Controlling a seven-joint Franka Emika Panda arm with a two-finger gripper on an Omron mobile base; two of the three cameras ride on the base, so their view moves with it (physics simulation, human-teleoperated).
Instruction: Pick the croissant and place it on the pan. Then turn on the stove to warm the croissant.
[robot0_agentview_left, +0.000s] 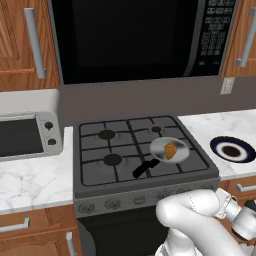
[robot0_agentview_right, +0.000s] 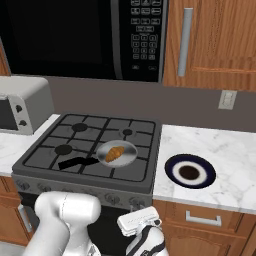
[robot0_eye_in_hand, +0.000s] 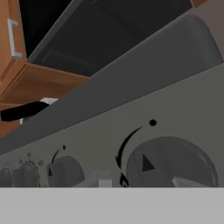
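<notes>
The croissant (robot0_agentview_left: 170, 150) (robot0_agentview_right: 114, 153), small and golden brown, lies inside the silver pan (robot0_agentview_left: 161, 144) (robot0_agentview_right: 129, 148). The pan sits on the front right burner of the dark grey stove (robot0_agentview_left: 100, 167) (robot0_agentview_right: 45, 156), its black handle (robot0_agentview_left: 145, 168) pointing to the front left. My gripper (robot0_agentview_right: 138, 216) is low in front of the stove's knob row, at its right end. In the hand view a large round knob (robot0_eye_in_hand: 170, 164) fills the lower right, very close, with smaller knobs (robot0_eye_in_hand: 65, 171) to its left. My fingertips are hidden, so their spacing does not show.
A dark blue plate (robot0_agentview_left: 232, 149) (robot0_agentview_right: 190, 171) with a brown centre rests on the marble counter right of the stove. A silver toaster oven (robot0_agentview_left: 25, 135) (robot0_agentview_right: 20, 105) stands on the left. The black microwave (robot0_agentview_left: 135, 35) (robot0_agentview_right: 75, 35) hangs above the stove.
</notes>
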